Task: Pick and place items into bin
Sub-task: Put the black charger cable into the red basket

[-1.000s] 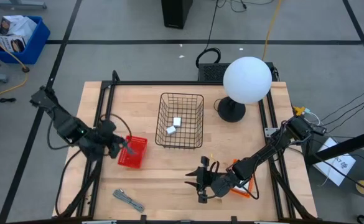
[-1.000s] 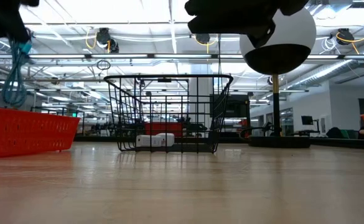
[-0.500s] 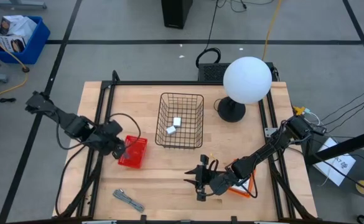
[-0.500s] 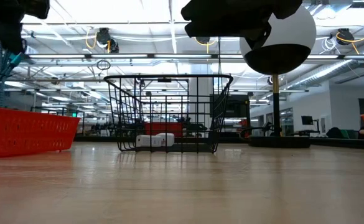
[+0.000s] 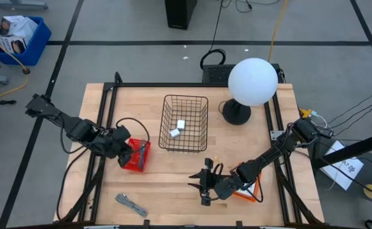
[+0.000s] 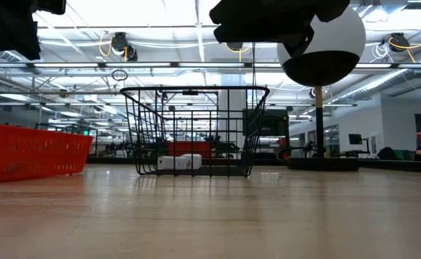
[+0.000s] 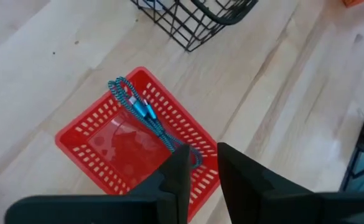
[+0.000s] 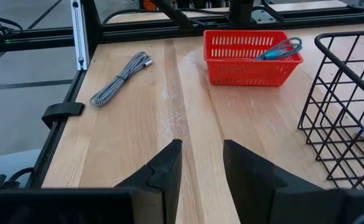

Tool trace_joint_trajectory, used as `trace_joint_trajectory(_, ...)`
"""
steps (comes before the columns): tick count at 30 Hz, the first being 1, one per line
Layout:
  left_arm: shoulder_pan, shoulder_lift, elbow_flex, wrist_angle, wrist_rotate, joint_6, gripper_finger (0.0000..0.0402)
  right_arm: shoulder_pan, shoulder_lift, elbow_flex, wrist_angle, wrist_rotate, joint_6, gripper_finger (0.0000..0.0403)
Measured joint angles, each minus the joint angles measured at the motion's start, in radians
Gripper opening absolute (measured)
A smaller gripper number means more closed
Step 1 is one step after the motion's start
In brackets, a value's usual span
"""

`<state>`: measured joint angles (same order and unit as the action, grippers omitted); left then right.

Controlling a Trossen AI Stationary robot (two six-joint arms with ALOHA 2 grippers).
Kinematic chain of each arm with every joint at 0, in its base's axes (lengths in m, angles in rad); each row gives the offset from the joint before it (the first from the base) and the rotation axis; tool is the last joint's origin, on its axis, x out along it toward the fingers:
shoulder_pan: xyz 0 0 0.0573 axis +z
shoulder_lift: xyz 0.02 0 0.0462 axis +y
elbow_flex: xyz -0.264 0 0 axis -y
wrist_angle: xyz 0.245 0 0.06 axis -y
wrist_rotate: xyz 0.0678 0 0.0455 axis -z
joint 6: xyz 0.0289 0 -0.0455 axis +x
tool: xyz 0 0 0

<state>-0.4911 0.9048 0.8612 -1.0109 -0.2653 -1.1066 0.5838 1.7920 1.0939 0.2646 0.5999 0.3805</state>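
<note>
While my left pincer (image 7: 199, 163) hangs above the red basket (image 7: 101, 127), its fingers stand slightly apart and hold nothing — the teal cable (image 7: 145, 117) lies inside, draped against one wall. From overhead that cable is barely visible; my left wrist shows it plainly. My right pincer (image 8: 199, 155) waits well above bare wood, fingers parted and empty. Its wrist camera catches the grey cable (image 8: 119, 78) on the table, well apart from the red basket. Two white blocks (image 5: 177, 128) sit in the wire basket (image 5: 185, 123).
</note>
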Motion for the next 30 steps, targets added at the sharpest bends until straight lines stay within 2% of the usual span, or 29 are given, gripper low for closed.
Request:
trace_joint_trajectory(3,0.000,0.000,0.000,0.001,-0.001,0.002,0.0087,0.000,0.000,0.000,0.002,-0.006,0.003,0.0110)
trace_joint_trajectory(7,-0.016,0.001,0.000,0.029,-0.006,0.002,0.0087,0.000,0.002,0.000,0.032,-0.082,0.017,0.0110)
trace_joint_trajectory(10,-0.044,0.001,0.000,0.055,-0.029,0.012,0.0087,0.000,0.022,0.000,0.077,-0.078,0.023,0.0113)
trace_joint_trajectory(16,-0.161,0.037,0.000,0.179,-0.050,0.082,0.0088,-0.002,0.054,0.000,0.108,-0.107,0.022,0.0110)
trace_joint_trajectory(22,-0.325,0.202,0.000,0.393,-0.086,0.159,0.0088,-0.002,0.055,0.000,0.106,-0.105,-0.014,0.0113)
trace_joint_trajectory(30,-0.476,0.524,0.000,0.646,-0.050,0.142,0.0088,-0.002,0.055,0.000,0.109,-0.105,-0.026,0.0110)
